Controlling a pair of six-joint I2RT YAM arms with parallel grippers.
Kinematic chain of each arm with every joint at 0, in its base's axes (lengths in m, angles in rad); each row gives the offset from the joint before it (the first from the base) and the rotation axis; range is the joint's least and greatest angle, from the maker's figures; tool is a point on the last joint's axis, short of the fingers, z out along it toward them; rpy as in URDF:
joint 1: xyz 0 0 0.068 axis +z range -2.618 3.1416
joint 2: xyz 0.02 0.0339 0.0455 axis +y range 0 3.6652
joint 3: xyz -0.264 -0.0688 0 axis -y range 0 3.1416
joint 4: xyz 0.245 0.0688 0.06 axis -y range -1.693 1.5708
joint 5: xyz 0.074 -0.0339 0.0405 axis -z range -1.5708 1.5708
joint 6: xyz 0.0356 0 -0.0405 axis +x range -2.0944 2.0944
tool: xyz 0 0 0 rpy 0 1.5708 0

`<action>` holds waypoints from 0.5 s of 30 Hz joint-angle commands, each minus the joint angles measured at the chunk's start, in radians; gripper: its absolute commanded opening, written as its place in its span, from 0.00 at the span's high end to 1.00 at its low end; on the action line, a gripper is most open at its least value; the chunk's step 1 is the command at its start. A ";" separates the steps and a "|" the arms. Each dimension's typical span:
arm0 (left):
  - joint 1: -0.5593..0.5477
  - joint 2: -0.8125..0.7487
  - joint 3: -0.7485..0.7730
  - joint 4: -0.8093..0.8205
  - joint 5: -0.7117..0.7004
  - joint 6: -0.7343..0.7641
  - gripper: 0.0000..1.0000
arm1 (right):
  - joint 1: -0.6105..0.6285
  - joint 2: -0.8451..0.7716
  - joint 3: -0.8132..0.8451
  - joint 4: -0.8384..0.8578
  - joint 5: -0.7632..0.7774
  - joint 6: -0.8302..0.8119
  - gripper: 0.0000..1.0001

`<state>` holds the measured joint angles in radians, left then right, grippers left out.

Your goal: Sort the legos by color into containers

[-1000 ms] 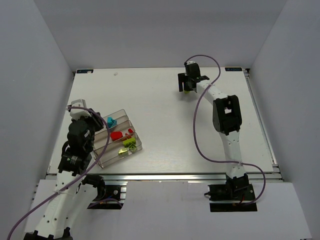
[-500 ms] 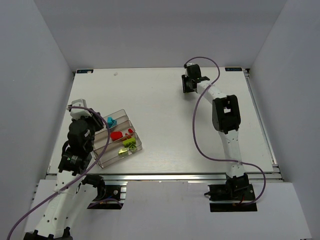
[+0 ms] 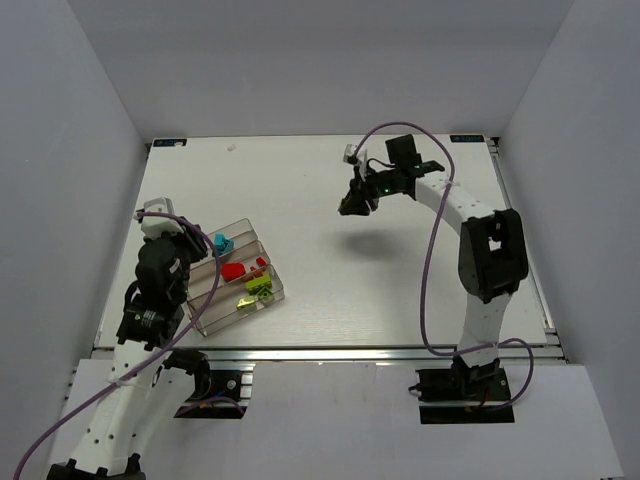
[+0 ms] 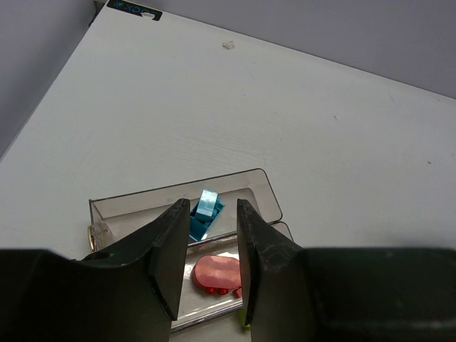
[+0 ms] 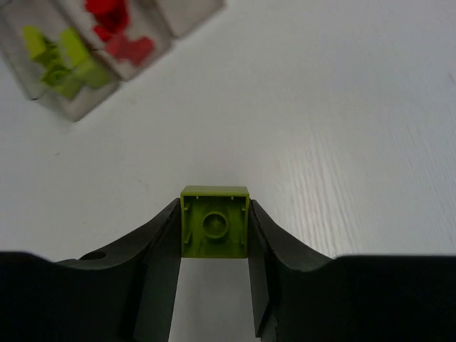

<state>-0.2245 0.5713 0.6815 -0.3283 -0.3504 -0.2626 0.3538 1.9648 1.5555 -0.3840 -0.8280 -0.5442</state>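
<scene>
My right gripper (image 5: pixel 214 235) is shut on a lime-green lego (image 5: pixel 214 222), gripped by its sides with the hollow underside facing the camera. In the top view the right gripper (image 3: pixel 352 207) hangs above the middle of the table, well right of the containers (image 3: pixel 205 322). These clear joined troughs hold a cyan lego (image 3: pixel 222 243), red legos (image 3: pixel 235 269) and lime-green legos (image 3: pixel 257 287). My left gripper (image 4: pixel 206 256) hovers over the containers (image 4: pixel 178 189), open with nothing between the fingers; beneath it lie the cyan lego (image 4: pixel 203 211) and a red lego (image 4: pixel 217 273).
A tiny white scrap (image 3: pixel 231 148) lies near the table's far left corner. Grey walls close in the table on three sides. A purple cable (image 3: pixel 432 250) loops beside the right arm. From the right wrist, the containers (image 5: pixel 78 110) show at the upper left.
The right gripper shut on the lime-green lego at the far side of the table, lifted it and swung left and nearer. The left arm has stayed still.
</scene>
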 commanded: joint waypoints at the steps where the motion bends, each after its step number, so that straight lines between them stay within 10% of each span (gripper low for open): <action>1: 0.005 -0.011 -0.003 0.015 0.011 0.006 0.57 | 0.118 -0.011 0.006 -0.200 -0.280 -0.428 1.00; 15: 0.005 -0.036 -0.007 0.014 -0.009 0.003 0.57 | 0.462 0.115 0.209 -0.151 0.019 -0.301 1.00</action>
<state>-0.2241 0.5449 0.6811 -0.3279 -0.3519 -0.2626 0.7963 2.0876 1.6974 -0.5446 -0.8448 -0.8673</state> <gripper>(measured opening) 0.429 0.426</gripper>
